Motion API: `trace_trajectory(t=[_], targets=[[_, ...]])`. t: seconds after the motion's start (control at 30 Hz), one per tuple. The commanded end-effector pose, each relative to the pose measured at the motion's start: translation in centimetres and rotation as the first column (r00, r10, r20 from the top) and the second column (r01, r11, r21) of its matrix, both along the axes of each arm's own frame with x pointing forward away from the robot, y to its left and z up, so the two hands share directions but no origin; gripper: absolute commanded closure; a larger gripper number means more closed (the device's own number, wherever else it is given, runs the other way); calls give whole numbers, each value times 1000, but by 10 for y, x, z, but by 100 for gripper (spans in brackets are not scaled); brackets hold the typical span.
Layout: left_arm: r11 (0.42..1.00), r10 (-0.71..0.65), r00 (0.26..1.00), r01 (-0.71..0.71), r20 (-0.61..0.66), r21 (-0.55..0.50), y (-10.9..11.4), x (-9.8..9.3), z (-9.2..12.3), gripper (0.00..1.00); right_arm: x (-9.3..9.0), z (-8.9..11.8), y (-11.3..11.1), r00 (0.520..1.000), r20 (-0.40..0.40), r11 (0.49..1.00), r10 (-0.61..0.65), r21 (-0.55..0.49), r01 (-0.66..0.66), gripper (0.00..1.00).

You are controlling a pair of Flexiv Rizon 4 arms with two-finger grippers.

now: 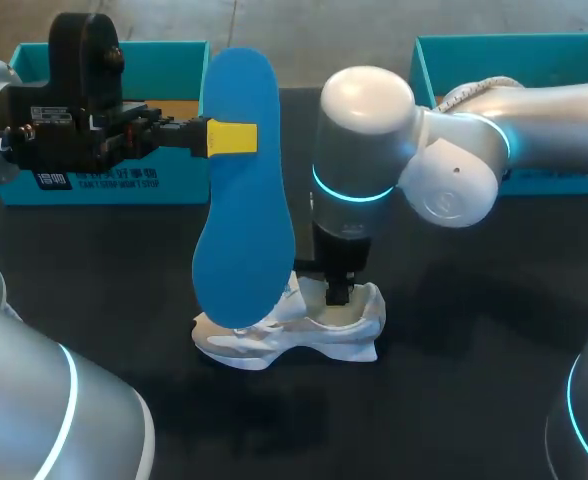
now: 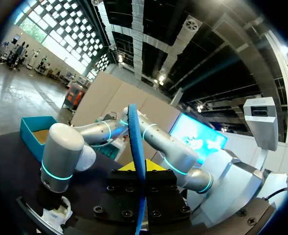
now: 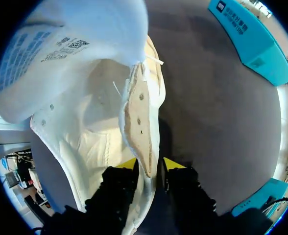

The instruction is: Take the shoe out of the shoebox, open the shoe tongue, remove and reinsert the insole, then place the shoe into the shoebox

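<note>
My left gripper (image 1: 232, 137) grips the blue insole (image 1: 242, 200) upright over the white shoe (image 1: 274, 345) at mid-table. My right gripper (image 3: 150, 165) is closing on the shoe's eyelet edge. I should hold that opening wide and feed the insole in, low end first.

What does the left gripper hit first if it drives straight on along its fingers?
The left gripper clamps the blue insole; beyond it, the right arm's upright link sits in line in the head view only. Depth unclear, so only likely.

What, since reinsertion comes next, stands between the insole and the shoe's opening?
Only the right gripper, closing on the shoe's upper beside the opening. The insole hangs upright in the left gripper, over the shoe.
</note>
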State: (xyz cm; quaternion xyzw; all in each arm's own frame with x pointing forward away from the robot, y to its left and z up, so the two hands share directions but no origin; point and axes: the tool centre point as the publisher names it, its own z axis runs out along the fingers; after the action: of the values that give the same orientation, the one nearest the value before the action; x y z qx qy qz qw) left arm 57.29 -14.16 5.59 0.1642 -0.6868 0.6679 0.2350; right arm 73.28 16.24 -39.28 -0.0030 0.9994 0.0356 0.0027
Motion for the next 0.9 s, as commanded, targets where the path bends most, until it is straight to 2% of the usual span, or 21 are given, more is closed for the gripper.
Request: trace_trajectory(t=[0.03,0.33,0.6,0.8,0.9], targets=[[1000,0,1000,0,1,-1,-1,0,0,100,-4,4,-1,1000,4,1000,-3,-6,3,100],[1000,0,1000,0,1,-1,-1,0,0,100,-6,25,-5,997,0,997,-72,-21,72,100],[1000,0,1000,0,1,-1,-1,0,0,100,-7,42,-8,979,-14,979,-203,-39,202,100],[1000,0,1000,0,1,-1,-1,0,0,100,-9,53,-7,941,-16,941,-338,-37,338,100],[1000,0,1000,0,1,-1,-1,0,0,100,-11,58,-7,896,-22,896,-443,-34,442,100]])
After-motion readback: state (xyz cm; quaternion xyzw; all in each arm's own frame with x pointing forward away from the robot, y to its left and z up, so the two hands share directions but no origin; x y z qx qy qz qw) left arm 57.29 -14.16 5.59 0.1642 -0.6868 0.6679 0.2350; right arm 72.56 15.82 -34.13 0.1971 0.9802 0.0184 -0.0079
